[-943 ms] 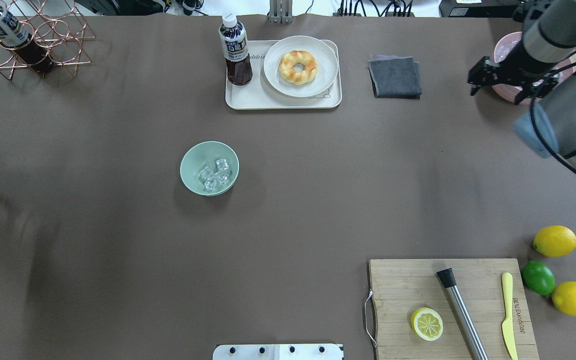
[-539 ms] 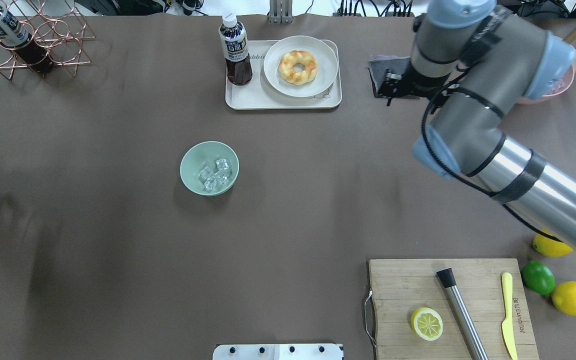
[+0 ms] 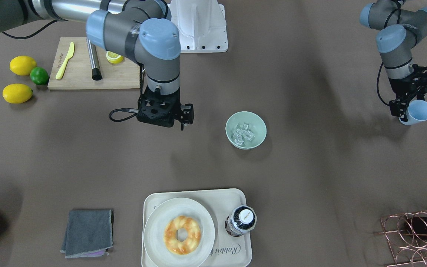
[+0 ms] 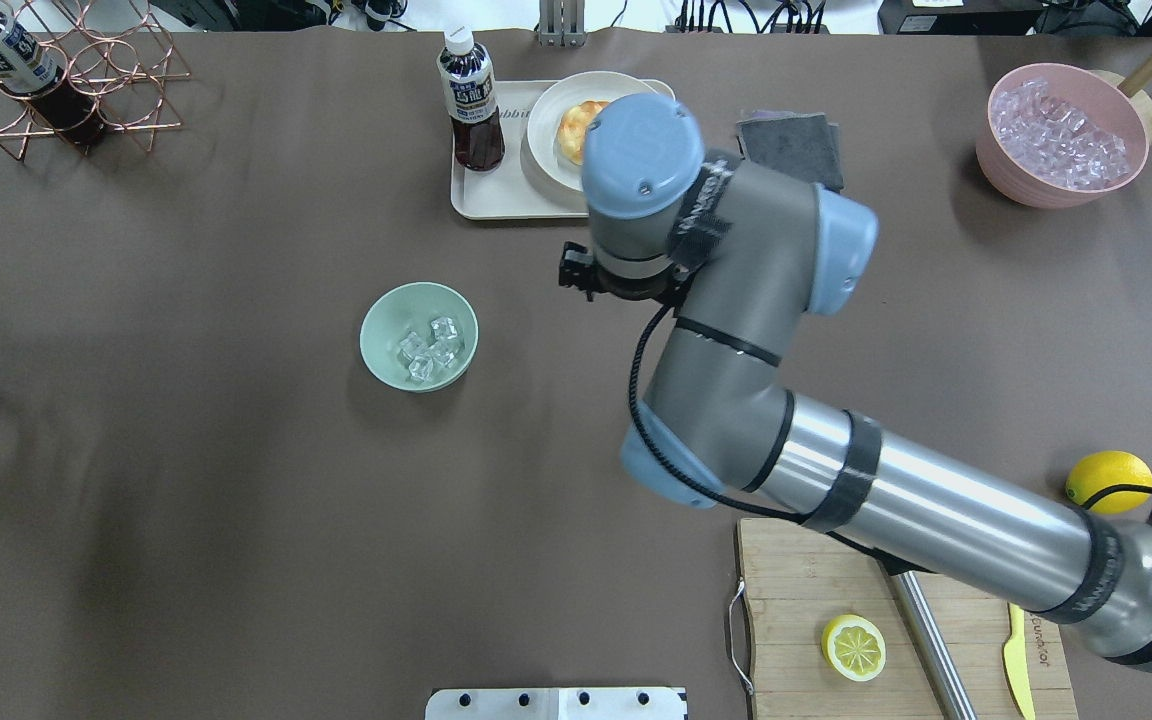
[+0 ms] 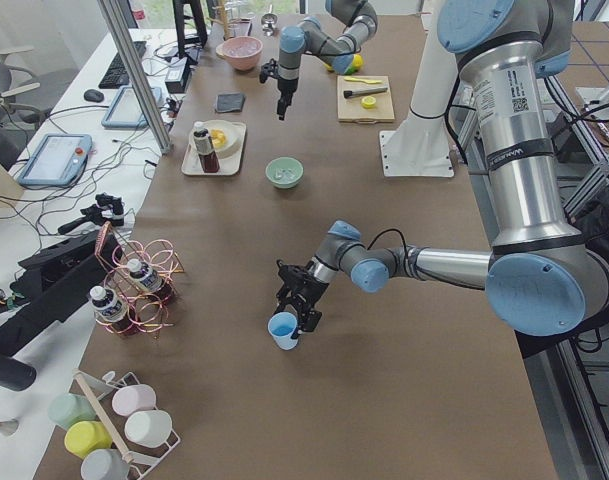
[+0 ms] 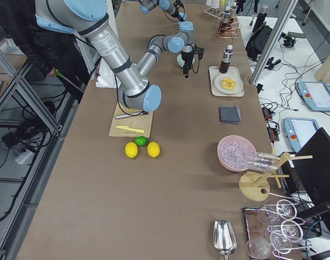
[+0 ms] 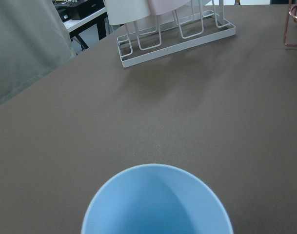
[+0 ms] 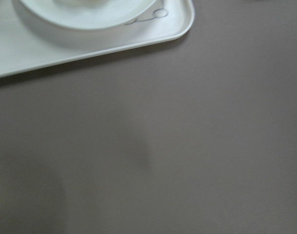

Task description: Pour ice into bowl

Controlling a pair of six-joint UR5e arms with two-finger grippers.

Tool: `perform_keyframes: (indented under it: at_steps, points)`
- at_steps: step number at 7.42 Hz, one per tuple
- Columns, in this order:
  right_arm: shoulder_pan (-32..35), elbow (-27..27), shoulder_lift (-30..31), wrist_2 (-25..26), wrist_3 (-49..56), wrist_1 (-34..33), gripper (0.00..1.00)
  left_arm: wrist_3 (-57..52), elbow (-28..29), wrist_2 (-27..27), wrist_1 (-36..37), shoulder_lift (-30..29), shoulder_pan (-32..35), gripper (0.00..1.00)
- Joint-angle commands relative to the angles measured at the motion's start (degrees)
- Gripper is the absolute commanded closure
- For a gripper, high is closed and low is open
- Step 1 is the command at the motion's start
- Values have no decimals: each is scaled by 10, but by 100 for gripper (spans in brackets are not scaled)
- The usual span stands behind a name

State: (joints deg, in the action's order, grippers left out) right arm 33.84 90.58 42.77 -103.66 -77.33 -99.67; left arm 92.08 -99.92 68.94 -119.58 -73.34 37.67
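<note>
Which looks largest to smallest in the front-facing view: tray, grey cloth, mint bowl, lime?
1. tray, though the frame's bottom edge cuts it off
2. grey cloth
3. mint bowl, only a little smaller than the cloth
4. lime, clearly the smallest

Probably a lab, teach pendant [image 6: 317, 95], cables [image 4: 746, 14]

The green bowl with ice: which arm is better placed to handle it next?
Probably the right: the right gripper hangs close beside the bowl. The left gripper is far off at the table's end, open beside a blue cup.
</note>
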Motion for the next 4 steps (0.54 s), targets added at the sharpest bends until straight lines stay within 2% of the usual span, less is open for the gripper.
perform_keyframes:
  at_steps: [1,2,3,4]
  points:
    - [-58,-127,-112,24,-17,35,1,-54,-30,23,0,27,23,3]
    - [-64,-160,-133,24,-12,61,1,-59,-33,43,-1,28,41,3]
    - [-65,-163,-141,25,13,64,1,-91,-42,59,-1,28,62,3]
    - [-65,-169,-149,25,30,68,1,-136,-59,100,-1,37,104,3]
